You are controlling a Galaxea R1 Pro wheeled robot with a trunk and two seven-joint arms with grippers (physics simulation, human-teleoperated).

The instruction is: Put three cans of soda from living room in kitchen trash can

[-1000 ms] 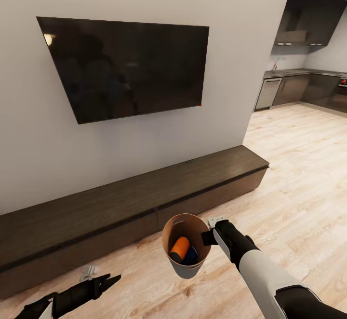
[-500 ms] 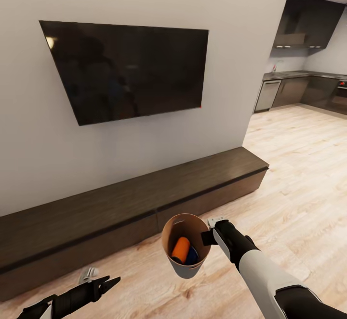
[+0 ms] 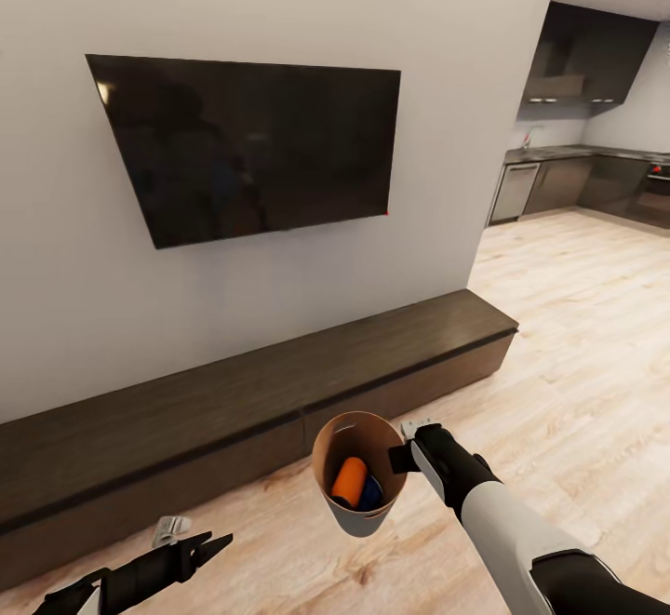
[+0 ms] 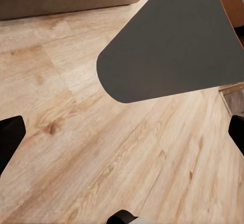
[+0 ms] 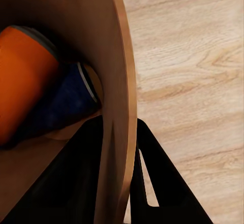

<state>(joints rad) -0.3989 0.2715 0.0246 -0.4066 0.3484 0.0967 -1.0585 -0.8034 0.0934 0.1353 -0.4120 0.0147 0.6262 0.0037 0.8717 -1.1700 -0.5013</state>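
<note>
Head view: the right tool (image 3: 402, 458) pinches the rim of the tash can (image 3: 358, 513), a small tapered bucket, pale grey outside and orange-brown inside, held above the plank floor (image 3: 577, 354). Two soda cans show inside it: one orange can (image 3: 348, 482) leaning against the wall, and one dark blue can (image 3: 370, 494) touching it; a third cannot be made out. Just beyond the tash can runs a long low dark-wood cabinet (image 3: 242, 392) along a pale wall, with a black television (image 3: 247, 145) mounted above. Past the cabinet's far end the floor leads to the kitchen (image 3: 582, 173), with dark cabinets. On the other side of the tash can, well apart, the left tool (image 3: 200, 548) hangs over the floor with its fingers slightly parted, holding nothing. The small grey piece near its fingers is part of the tool itself.

Left wrist view: the left tool's two dark fingertips (image 4: 10, 137) stand wide apart over bare floor. The grey underside of the tash can (image 4: 173, 41) hangs beyond them.

Right wrist view: the right tool's black fingers (image 5: 160, 183) clamp the tash can wall (image 5: 119, 82), one inside, one outside. One orange can (image 5: 23, 76) and one blue can (image 5: 63, 102) rest at the bottom, touching.
</note>
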